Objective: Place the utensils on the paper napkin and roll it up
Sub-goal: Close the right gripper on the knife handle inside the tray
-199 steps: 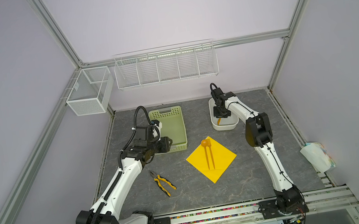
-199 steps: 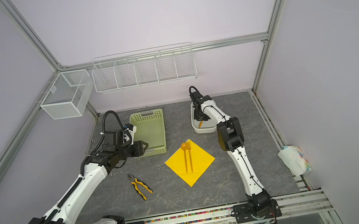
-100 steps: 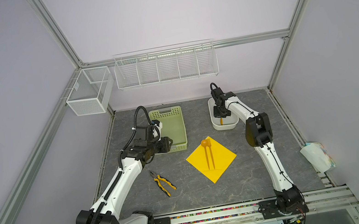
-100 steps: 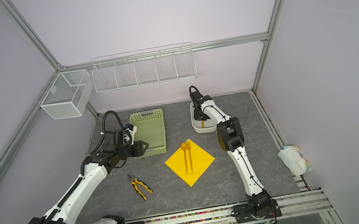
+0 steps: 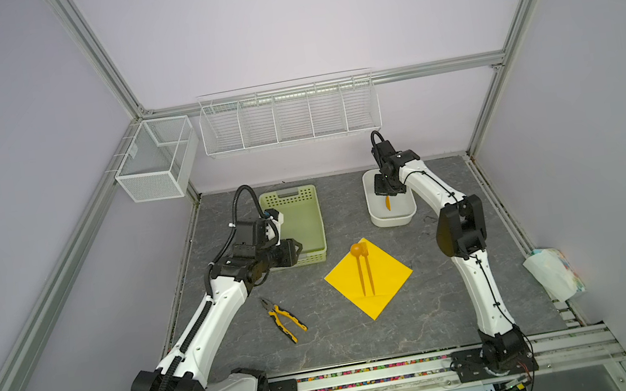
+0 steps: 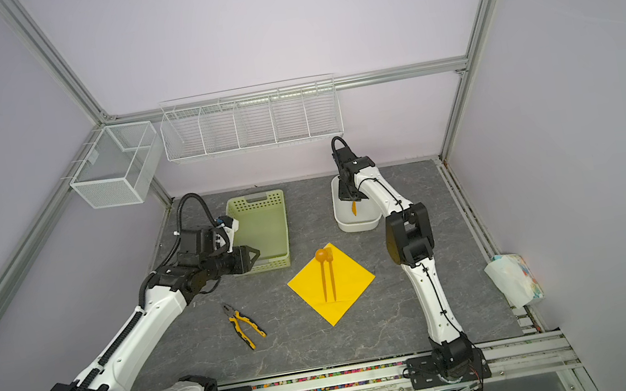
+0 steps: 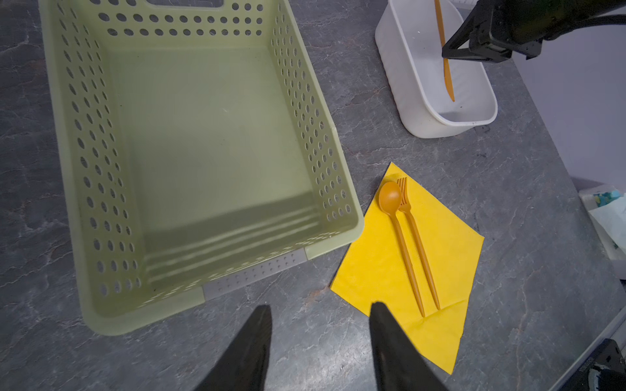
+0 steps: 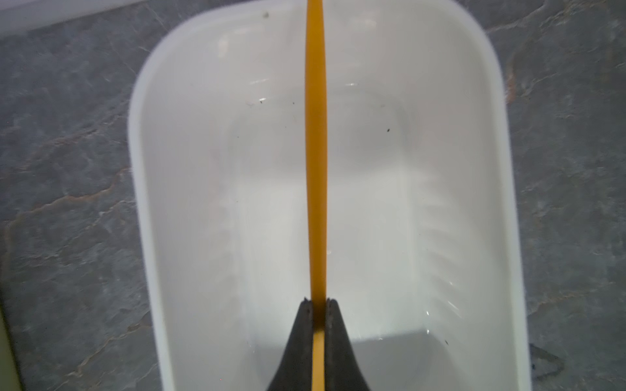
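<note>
1. My right jaws: clenched on a slim orange utensil [image 8: 315, 169], held over the white tub [image 5: 392, 219] near the worktop's [image 5: 426, 314] far edge.
2. My left jaws: released, nothing between them, hovering at the green basket's [image 5: 305, 227] near end.
3. Paper napkin [image 5: 390, 277]: flat, mid-worktop, one corner toward the far edge.
4. Spoon [image 7: 389, 196] and fork [image 7: 420, 250]: side by side on the napkin.
</note>
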### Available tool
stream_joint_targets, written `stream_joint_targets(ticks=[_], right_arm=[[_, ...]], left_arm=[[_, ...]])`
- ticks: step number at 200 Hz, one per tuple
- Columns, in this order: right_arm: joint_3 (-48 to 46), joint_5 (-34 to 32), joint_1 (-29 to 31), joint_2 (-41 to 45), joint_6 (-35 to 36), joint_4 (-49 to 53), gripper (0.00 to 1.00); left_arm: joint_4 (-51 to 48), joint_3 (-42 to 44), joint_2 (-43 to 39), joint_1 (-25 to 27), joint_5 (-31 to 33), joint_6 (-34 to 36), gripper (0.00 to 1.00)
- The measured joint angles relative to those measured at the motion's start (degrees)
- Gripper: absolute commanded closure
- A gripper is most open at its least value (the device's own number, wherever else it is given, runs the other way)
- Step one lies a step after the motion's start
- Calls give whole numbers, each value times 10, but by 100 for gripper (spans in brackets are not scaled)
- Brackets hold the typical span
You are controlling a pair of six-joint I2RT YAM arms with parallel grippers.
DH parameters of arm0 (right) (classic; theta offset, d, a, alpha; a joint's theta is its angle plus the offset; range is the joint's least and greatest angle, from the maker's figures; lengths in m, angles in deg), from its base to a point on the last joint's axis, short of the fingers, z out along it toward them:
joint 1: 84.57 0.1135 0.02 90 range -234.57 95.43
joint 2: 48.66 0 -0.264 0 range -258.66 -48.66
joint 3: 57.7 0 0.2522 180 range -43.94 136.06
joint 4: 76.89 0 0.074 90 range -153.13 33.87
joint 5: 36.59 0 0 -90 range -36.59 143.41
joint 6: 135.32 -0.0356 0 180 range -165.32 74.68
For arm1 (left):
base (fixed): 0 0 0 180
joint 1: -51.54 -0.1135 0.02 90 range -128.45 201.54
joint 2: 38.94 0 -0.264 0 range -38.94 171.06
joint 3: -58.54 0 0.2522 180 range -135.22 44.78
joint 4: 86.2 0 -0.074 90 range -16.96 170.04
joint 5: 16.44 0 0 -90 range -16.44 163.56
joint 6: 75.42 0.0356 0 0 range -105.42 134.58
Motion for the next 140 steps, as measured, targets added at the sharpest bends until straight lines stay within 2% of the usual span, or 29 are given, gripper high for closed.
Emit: stream_joint_targets(ticks=[52,101,140], right_arm=[[-81,26,0,92,31,-7,93],[-306,80,2,254,121,-92,93],[-328,96,-7,288,131,-110,89]], left_arm=[[0,0,-19,0,-4,0,52],[-1,0,-35,0,-4,9,52],[-5,0,-39,0,-2,12,52]])
